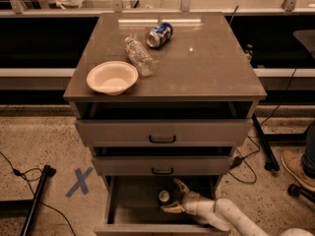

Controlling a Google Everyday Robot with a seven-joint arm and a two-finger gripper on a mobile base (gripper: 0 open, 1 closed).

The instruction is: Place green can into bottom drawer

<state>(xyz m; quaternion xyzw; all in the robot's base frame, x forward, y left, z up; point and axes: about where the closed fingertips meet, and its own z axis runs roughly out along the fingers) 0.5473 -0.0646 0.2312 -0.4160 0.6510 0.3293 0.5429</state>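
view: camera view, looking down at the cabinet front
cabinet [216,68]: grey-brown top, three drawers below
bottom drawer [135,203]: pulled out toward the near side, grey inside lies bare on the left
green can [164,196]: upright inside the bottom drawer, about centre, silver top facing up; body dark in shadow
gripper [170,195]: inside the bottom drawer, reaching in from the right, just right of the can
fingers [180,186]: spread apart, one on the far side and one on the near side, clamping nothing; can sits at the mouth between the tips, contact cannot be told
arm [227,216]: white, enters from the near right corner, over the drawer's right side
top drawer [123,132]: slightly out, black handle
middle drawer [197,165]: slightly out, black handle
bowl [112,76]: white, near left of the top
bottle [139,56]: clear plastic, lying on its side just right of the bowl
blue can [159,35]: on its side, far of the bottle
floor: blue X [79,181] of tape left of the cabinet; black pole [37,200] further left; shoe [295,166] at the right edge
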